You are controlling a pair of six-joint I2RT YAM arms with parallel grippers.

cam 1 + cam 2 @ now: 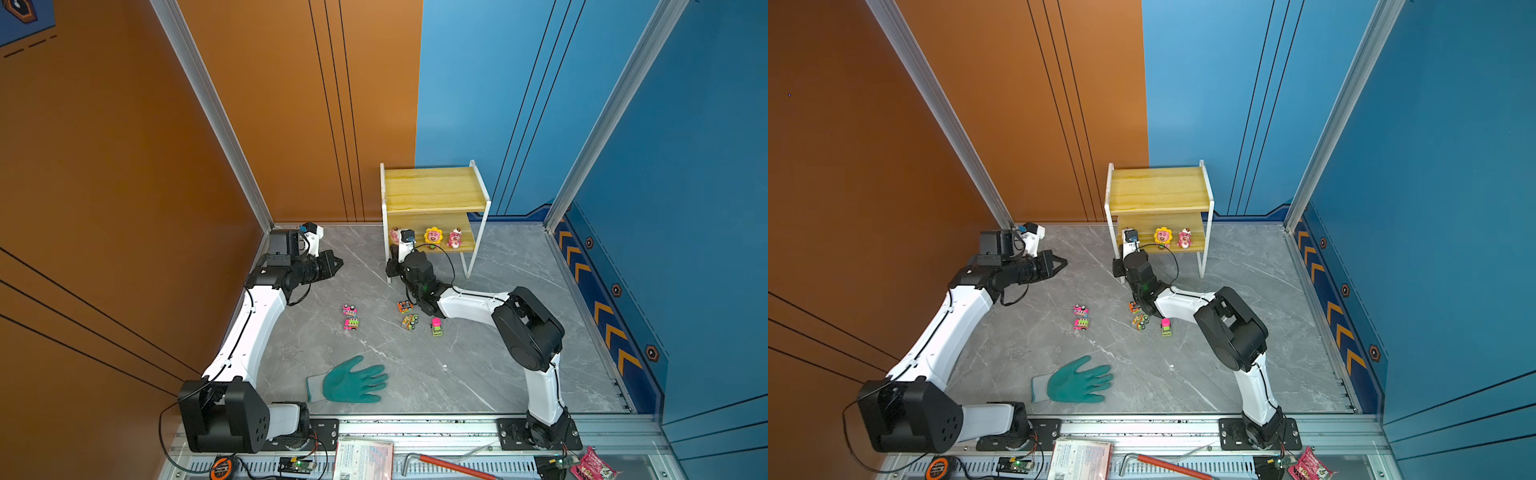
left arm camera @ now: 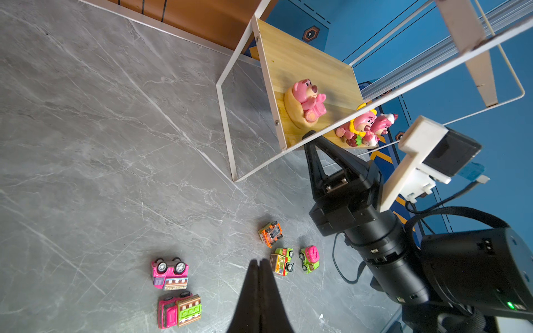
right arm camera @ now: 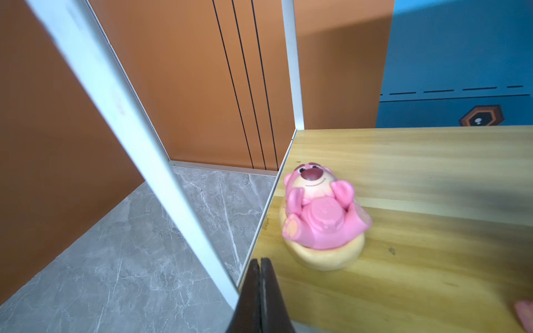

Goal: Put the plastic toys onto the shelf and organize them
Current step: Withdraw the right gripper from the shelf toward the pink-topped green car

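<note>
Five small plastic cars (image 1: 351, 324) wait on the grey stone counter (image 1: 478, 365). Three pink bears (image 1: 433, 237) sit on the low board of the yellow wooden shelf with thin white legs (image 1: 434, 189). The right fingers (image 3: 252, 291) are pressed shut, holding nothing, at that board's corner, just beside the bear on its yellow cushion (image 3: 320, 213). A bunch of three cars (image 1: 410, 322) lies behind them, by the right arm, so I think that arm is nearer. The white leg (image 3: 135, 138) is close and could get bumped. The left fingers (image 2: 253, 288) are shut and empty too; two pink cars (image 2: 170, 272) lie closer to them. A big teal glove (image 1: 349, 380) lies well apart.
</note>
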